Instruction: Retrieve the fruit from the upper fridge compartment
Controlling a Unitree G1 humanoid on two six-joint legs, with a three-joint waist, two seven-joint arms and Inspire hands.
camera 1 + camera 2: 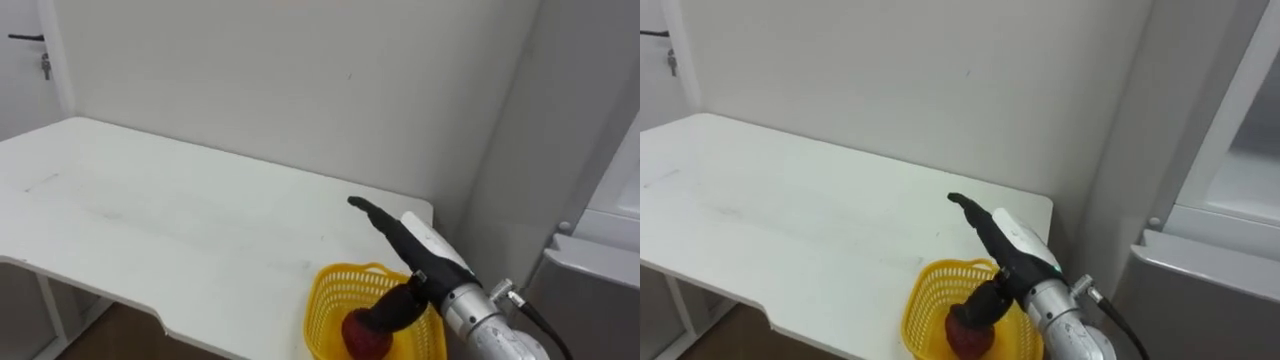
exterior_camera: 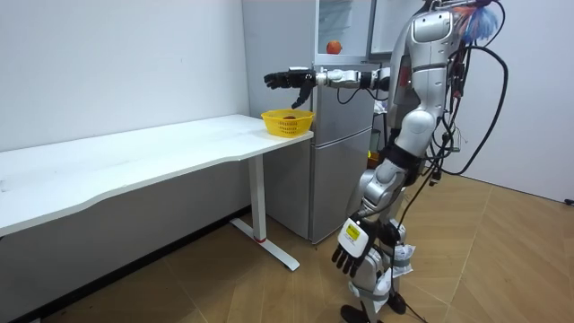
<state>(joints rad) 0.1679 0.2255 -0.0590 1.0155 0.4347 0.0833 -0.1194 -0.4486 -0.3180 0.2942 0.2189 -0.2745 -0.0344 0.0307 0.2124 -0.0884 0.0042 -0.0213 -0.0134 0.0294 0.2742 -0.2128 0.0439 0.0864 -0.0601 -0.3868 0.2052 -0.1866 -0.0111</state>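
A yellow basket stands on the right end of the white table, and a red fruit lies in it. My right hand hovers over the basket, open, with its fingers stretched towards the wall and its thumb hanging just above the fruit. It holds nothing. In the room view the right hand is clearly above the basket. A second reddish fruit sits on a shelf in the open upper fridge. My left hand hangs low by my leg, open and empty.
The grey fridge stands right beside the table's end, and its lower door is at my right. I stand in front of the fridge, facing the table. A white wall runs behind the table.
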